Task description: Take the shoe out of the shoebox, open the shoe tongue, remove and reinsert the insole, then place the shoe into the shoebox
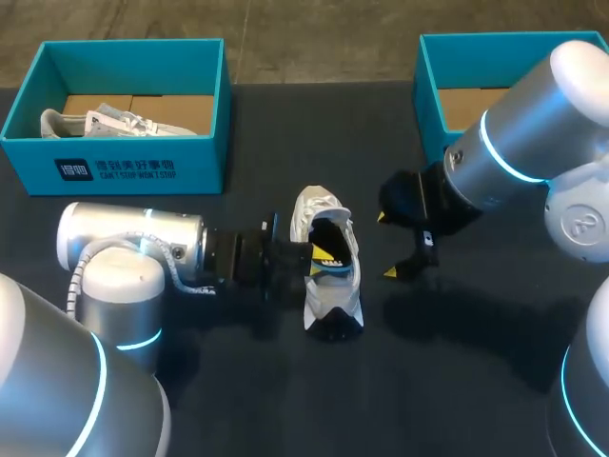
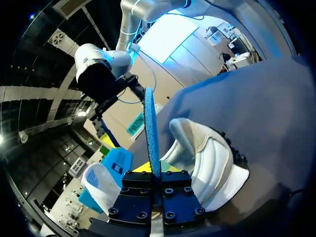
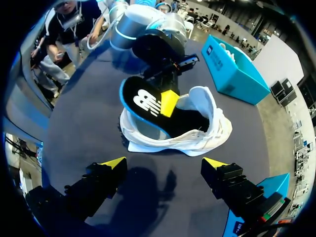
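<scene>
Left gripper (image 1: 326,254) on both sides of insole (image 3: 142,101), half inside shoe (image 3: 207,131)

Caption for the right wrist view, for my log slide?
Left gripper pinches the insole, half inside the white shoe on the table; open right gripper hovers short of it.

Our table (image 1: 457,381) is covered in dark cloth. Directly on it we find a white shoe (image 1: 332,297) lying near the middle, a teal shoebox (image 1: 114,171) at the far left, and a second teal box (image 1: 428,95) at the far right, well apart.
</scene>
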